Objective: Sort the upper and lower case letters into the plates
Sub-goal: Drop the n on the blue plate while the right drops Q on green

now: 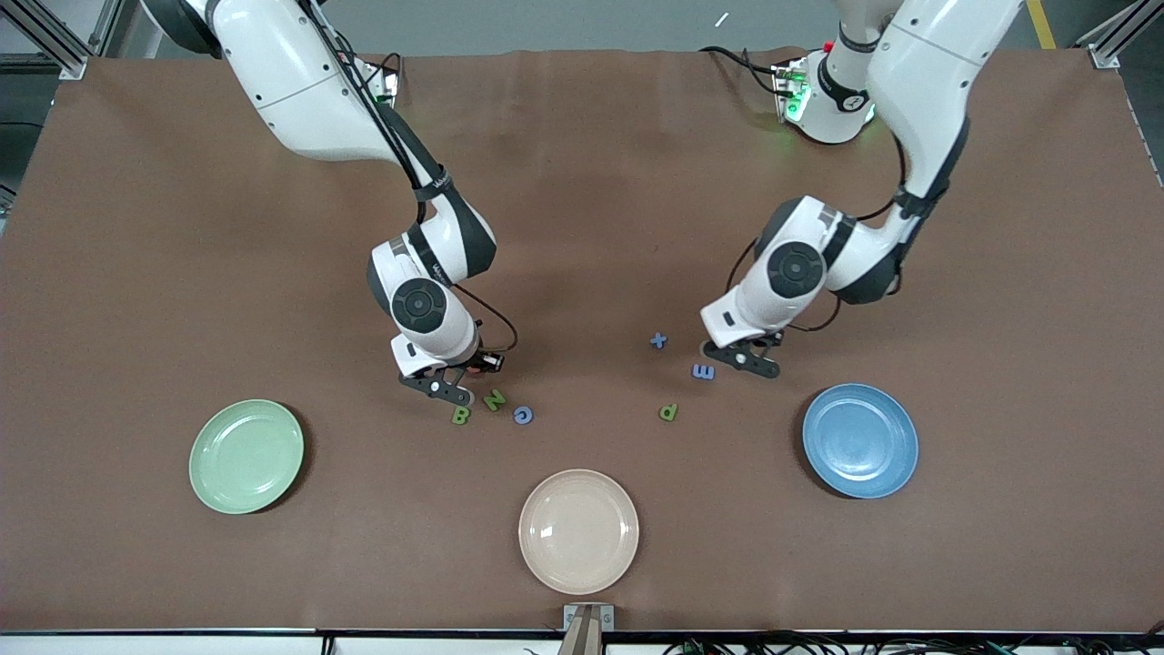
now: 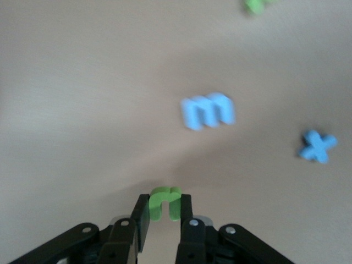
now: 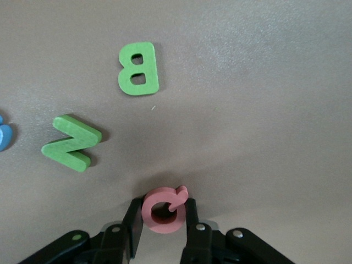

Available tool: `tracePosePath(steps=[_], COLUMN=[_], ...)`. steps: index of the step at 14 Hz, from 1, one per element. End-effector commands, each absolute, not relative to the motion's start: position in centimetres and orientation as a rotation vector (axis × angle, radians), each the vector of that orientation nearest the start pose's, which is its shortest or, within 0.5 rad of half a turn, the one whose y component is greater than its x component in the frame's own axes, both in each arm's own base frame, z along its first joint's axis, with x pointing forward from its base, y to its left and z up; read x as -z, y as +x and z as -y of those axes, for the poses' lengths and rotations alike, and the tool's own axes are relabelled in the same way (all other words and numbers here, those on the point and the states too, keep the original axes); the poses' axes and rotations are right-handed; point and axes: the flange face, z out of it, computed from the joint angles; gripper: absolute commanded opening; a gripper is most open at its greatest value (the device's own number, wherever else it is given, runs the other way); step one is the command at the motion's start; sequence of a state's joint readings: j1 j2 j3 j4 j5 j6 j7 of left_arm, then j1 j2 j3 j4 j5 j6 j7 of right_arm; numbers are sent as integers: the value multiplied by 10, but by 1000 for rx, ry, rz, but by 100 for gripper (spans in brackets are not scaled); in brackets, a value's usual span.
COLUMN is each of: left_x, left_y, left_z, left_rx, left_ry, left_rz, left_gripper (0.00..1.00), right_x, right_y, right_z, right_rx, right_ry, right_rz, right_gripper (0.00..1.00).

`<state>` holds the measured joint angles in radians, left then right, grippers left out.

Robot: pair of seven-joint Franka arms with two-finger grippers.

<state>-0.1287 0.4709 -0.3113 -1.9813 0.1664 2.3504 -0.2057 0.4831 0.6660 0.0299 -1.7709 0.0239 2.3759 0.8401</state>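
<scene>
- Between the left gripper [image 2: 164, 212] fingers, a small green foam lowercase letter [image 2: 164, 202] is sitting pinched, jaws clenched on it; round blue plate [image 1: 860, 440] is lying at approx 4 o'clock of it in front view.
- Right gripper [image 3: 163, 215] is clamping a pink foam round letter [image 3: 163, 209]; pale green round plate [image 1: 246, 456] is lying at approx 8 o'clock, nearer the front camera.

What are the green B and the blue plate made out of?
The thick green letter B looks like soft matte foam: chunky flat-cut edges, no shine. The round blue plate looks like smooth plastic or glazed ceramic, since its rim catches a little light; I can't tell which.
</scene>
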Motion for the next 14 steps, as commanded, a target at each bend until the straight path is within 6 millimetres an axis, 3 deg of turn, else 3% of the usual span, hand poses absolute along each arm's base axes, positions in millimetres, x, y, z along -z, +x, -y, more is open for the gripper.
tracePosePath(steps=[1,3,4,6,8,11,14], left_x=[-280,-294,-297,-294,-289,-272,-264], left_y=[582,599,607,622,629,641,646], left_z=[235,217,204,167,144,80,69], left_rx=[-125,-109,-94,-96,-110,-134,-117], left_ry=[-3067,-3060,-3060,-3072,-3076,-3097,-3098], left_rz=[-451,-399,-369,-297,-310,-250,-247], left_gripper=[1,1,1,1,1,1,2], right_x=[-180,-194,-206,-236,-255,-268,-258], right_y=[569,579,592,624,650,681,695], right_z=[-310,-301,-286,-248,-201,-114,-32], right_rx=[-124,-114,-116,-97,-94,-70,-79], right_ry=[-3100,-3117,-3132,-3210,-3267,-3298,-3292], right_rz=[-594,-571,-578,-429,-297,-105,18], right_gripper=[18,15,14,13,13,13,15])
